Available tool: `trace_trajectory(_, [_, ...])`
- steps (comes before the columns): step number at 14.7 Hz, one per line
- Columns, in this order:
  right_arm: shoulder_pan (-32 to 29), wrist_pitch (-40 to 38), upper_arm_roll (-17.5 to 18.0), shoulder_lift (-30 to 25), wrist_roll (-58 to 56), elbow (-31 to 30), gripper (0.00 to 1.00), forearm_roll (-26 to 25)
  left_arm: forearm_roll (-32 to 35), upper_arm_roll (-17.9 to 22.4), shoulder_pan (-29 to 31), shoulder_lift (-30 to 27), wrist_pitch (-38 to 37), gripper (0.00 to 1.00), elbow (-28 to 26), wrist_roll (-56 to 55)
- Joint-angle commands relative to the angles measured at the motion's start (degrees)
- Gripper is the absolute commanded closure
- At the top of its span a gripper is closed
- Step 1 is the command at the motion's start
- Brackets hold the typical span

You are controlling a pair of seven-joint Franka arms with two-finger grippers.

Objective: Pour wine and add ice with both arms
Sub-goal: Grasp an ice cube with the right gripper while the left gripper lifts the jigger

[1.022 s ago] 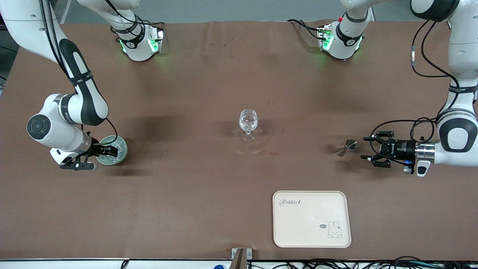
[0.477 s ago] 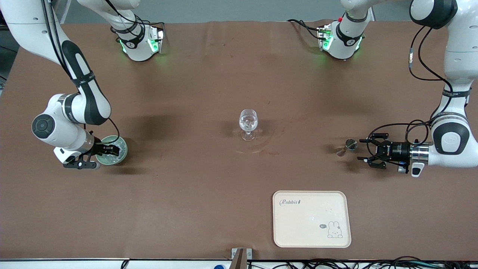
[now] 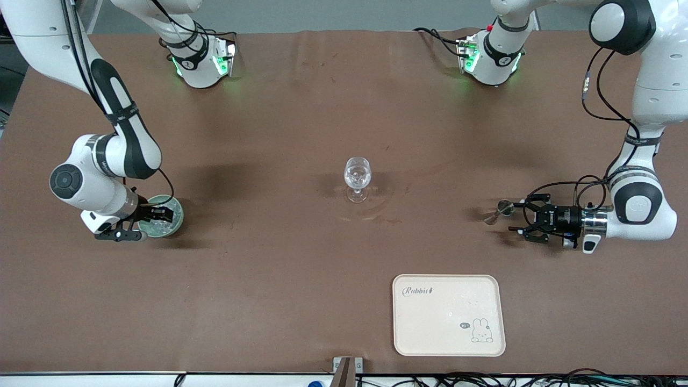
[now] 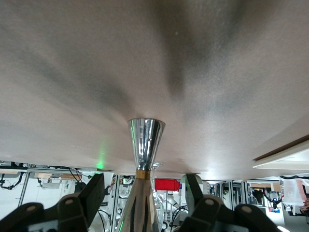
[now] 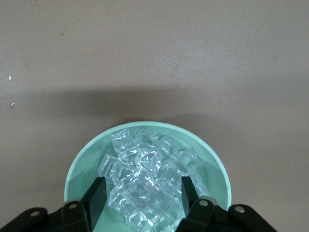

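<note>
Right wrist view shows the right gripper (image 5: 140, 193) with its 2 fingers parted around a cube at the top of the ice (image 5: 149, 176) heaped in the green bowl (image 5: 82, 169) at the right arm's end of the table; nothing is lifted. The ice looks slick, hard and light, so a squeeze on flat faces suits it. The left gripper (image 4: 145, 193) is open and still moving toward the metal measuring cup (image 4: 145, 145), not clamping it; this cup looks rigid and smooth, best gripped at its narrow waist.

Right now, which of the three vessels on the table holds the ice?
The green bowl at the right arm's end, with ice piled inside. The stemmed glass mid-table and the metal jigger show none.
</note>
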Motion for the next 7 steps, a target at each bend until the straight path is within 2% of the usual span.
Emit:
trace_trajectory(1, [0.0, 1.0, 0.2, -0.7, -0.4, -1.6, 0.31, -0.4, -1.2, -0.1, -0.1, 0.7, 0.0, 0.25, 0.1, 1.9])
trace_trajectory(4, [0.0, 1.0, 0.2, -0.7, -0.4, -1.8, 0.4, -0.4, -1.3, -0.6, -0.1, 1.3, -0.1, 0.27, 0.1, 2.0])
trace_trajectory(5, [-0.1, 1.0, 0.2, -0.7, -0.4, -1.8, 0.47, -0.4, -1.3, -0.6, -0.2, 1.4, -0.1, 0.28, 0.1, 2.0])
trace_trajectory(7, [-0.1, 1.0, 0.2, -0.8, -0.4, -1.8, 0.67, -0.4, -2.3, -0.7, -0.4, 1.7, -0.3, 0.31, -0.1, 2.1])
